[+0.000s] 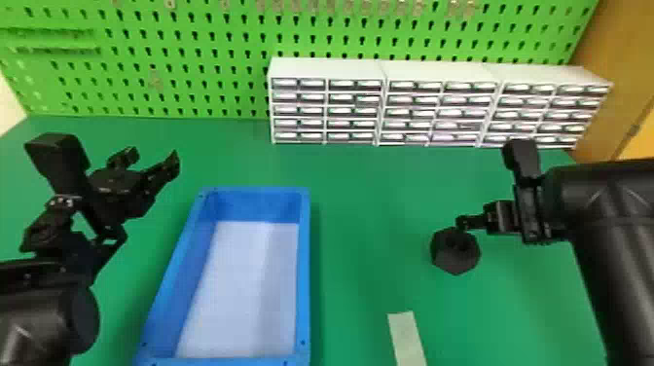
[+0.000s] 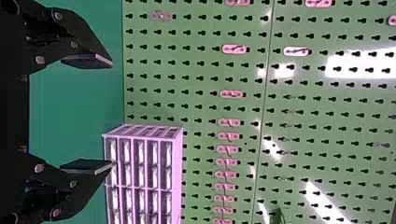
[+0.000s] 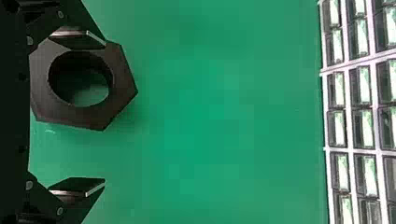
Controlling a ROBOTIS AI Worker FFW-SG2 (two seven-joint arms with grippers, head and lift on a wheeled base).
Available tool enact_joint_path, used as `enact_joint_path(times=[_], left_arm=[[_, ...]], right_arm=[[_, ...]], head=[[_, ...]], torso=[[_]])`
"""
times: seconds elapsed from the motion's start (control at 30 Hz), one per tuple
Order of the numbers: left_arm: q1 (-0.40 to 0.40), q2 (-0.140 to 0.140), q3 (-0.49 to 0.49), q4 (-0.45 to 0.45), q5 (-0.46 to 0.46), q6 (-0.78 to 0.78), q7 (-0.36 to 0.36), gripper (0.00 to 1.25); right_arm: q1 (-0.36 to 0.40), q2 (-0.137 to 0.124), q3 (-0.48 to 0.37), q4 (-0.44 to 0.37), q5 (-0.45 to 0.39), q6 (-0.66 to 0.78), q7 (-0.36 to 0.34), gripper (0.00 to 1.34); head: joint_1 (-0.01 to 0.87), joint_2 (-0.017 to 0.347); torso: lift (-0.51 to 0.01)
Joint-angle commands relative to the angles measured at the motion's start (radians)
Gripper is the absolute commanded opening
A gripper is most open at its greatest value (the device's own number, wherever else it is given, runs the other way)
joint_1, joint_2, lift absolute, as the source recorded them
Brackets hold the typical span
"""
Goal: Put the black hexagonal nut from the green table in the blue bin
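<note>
The black hexagonal nut (image 1: 455, 258) lies on the green table, right of the blue bin (image 1: 304, 272). My right gripper (image 1: 462, 223) is at the nut's far edge. In the right wrist view the nut (image 3: 116, 88) is close to one finger of my right gripper (image 3: 95, 114), whose fingers stand wide apart; whether that finger touches it I cannot tell. My left gripper (image 1: 152, 156) is parked beyond the bin's left side, open with nothing between its fingers; the left wrist view shows the same gripper (image 2: 100, 114).
A white drawer cabinet (image 1: 327, 68) stands at the table's back, against the green pegboard (image 1: 194, 63). A pale strip (image 1: 408, 340) lies on the table (image 1: 355, 292) near the front, between bin and nut.
</note>
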Motion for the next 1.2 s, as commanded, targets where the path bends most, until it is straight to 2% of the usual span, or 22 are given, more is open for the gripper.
enact_joint_path(times=[0.0,0.57,1.17], left_arm=[[0.0,0.0,0.0,-0.001,0.002,0.0,0.0,0.76],[0.0,0.0,0.0,-0.001,0.002,0.0,0.0,0.76],[0.0,0.0,-0.003,0.001,0.003,0.0,0.0,0.76]], right_arm=[[0.004,-0.003,-0.003,0.006,0.006,0.0,0.0,1.09],[0.014,-0.008,-0.011,0.04,0.023,0.0,0.0,1.09],[0.02,-0.004,-0.025,0.073,0.021,-0.064,0.0,1.09]], head=[[0.691,0.009],[0.691,0.009],[0.691,0.009]], torso=[[-0.097],[-0.097],[-0.097]])
